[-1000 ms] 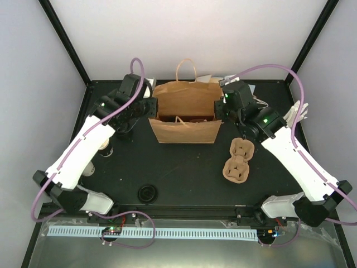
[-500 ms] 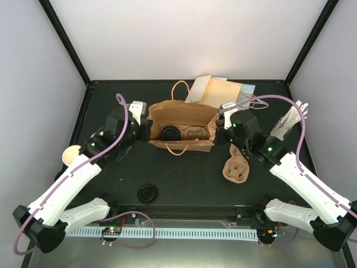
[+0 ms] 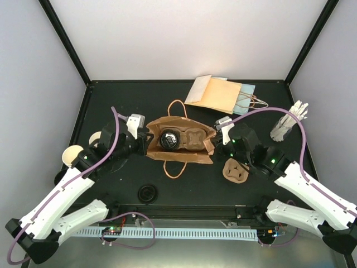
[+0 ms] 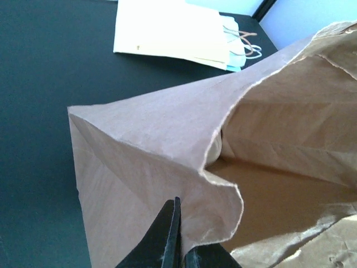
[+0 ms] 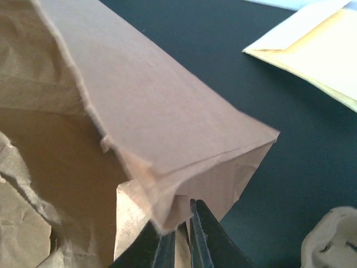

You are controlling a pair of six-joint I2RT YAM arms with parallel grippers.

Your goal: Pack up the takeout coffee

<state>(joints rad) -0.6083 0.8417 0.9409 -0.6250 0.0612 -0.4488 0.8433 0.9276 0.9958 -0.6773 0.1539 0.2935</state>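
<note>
Paper bag [image 3: 185,154], now drawn nearer and spread open, left gripper [image 4: 178,223] and right gripper [image 5: 181,226] each clamped on one rim end; lidded cup [image 3: 169,139] inside, second cup [image 3: 72,155] unpacked at surface [image 3: 189,187] left.

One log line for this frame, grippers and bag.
left gripper: shut on paper bag, left end | right gripper: shut on right end | paper bag: open | cup: in bag, packed
</note>
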